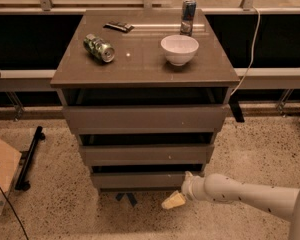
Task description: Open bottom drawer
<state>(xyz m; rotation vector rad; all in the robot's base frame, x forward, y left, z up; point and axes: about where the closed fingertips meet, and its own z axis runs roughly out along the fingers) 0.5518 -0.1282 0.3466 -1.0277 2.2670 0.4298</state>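
Note:
The bottom drawer (145, 180) is the lowest and narrowest grey-brown front of the three-drawer cabinet, with a dark gap above it. It sits nearly flush under the middle drawer (145, 154). My gripper (174, 200), cream-tipped at the end of a white arm (240, 191), comes in from the lower right. It hangs just below and in front of the bottom drawer's right end, close to the floor. I cannot tell whether it touches the drawer front.
The cabinet top (140, 64) holds a lying green can (99, 47), a white bowl (179, 49), an upright can (188, 14) and a dark flat item (119, 26). A cardboard box (0, 179) and a black bar (30, 156) lie on the speckled floor at left.

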